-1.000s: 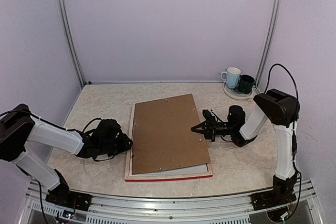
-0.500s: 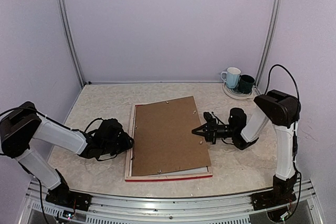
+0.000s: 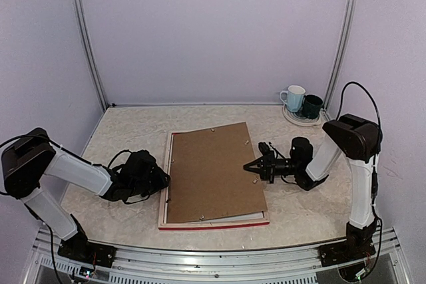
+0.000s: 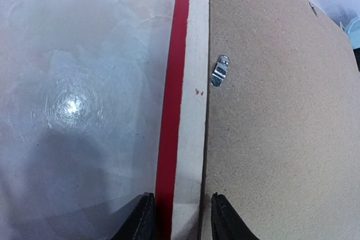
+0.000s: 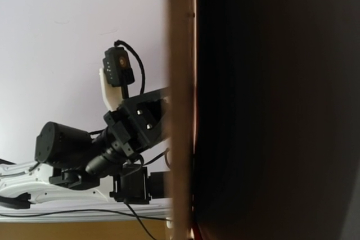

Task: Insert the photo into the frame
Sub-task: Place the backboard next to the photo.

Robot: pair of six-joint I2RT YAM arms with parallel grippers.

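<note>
The frame [image 3: 213,225] lies face down, with its red edge and pale wood back showing. A brown backing board [image 3: 210,171] lies askew on top of it. The photo is hidden under the board. My left gripper [image 3: 164,179] is at the frame's left rail. In the left wrist view its fingers [image 4: 142,217] stand on either side of the red and pale rail [image 4: 185,139], closing on it. My right gripper [image 3: 255,166] holds the board's right edge, which is slightly raised. The right wrist view shows that edge [image 5: 181,111] upright, and its own fingers are hidden.
A pale blue mug [image 3: 293,98] and a dark mug [image 3: 311,106] stand on a saucer at the back right. A metal hanger clip [image 4: 219,71] sits on the board near the left rail. Purple walls enclose the table on three sides.
The board has turned slightly and its left edge has shifted right, which uncovers more of the frame's left rail. The right gripper has shifted a little. The left arm's elbow has shifted.
</note>
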